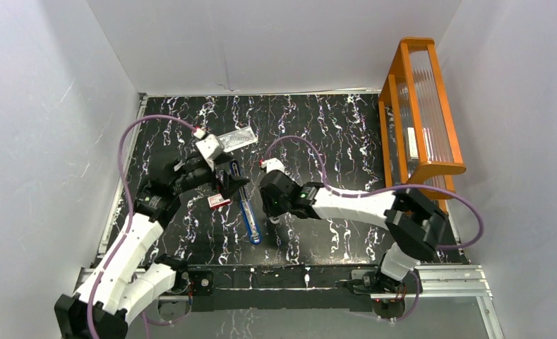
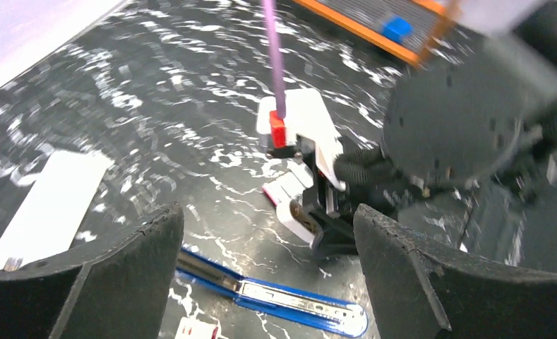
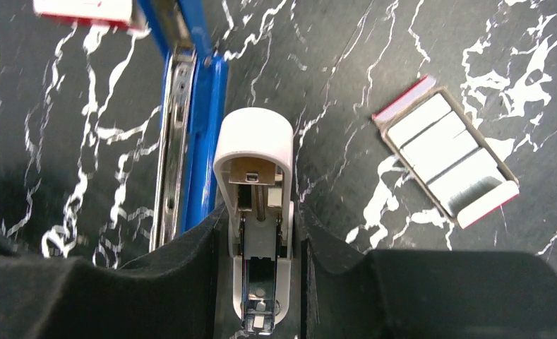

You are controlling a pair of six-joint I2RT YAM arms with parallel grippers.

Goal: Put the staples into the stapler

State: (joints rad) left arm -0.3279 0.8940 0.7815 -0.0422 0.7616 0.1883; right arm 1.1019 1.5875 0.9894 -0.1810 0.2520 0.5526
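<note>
TABLETOP: A small blue stapler [image 1: 251,222] lies swung open and flat on the black marbled table [image 1: 332,134], silver rail facing up, between the two arms.

The left gripper [image 1: 230,185] hovers over the stapler's far half with its jaws spread wide and nothing between them. In the left wrist view the blue body lies on the table in the gap between the two black fingers [image 2: 120,282].

The right gripper [image 3: 260,226] stands just to the right of the stapler, clamped on a white piece [image 3: 255,152] with a rounded end and a metal channel inside. The piece lies alongside the blue body. Whether the two touch is hard to tell from these angles.

In the right wrist view, an open red-and-white tray [image 3: 488,201] rests on the table to the right of the white piece, apart from it. It is filled with silvery staples [image 3: 438,145] laid in strips.

A red-and-white box [image 1: 219,201] sits on the table just left of the stapler, beside the left gripper. A flat clear packet [image 1: 236,138] lies farther back, beyond the left gripper. An orange rack [image 1: 420,106] stands along the table's right edge.
</note>
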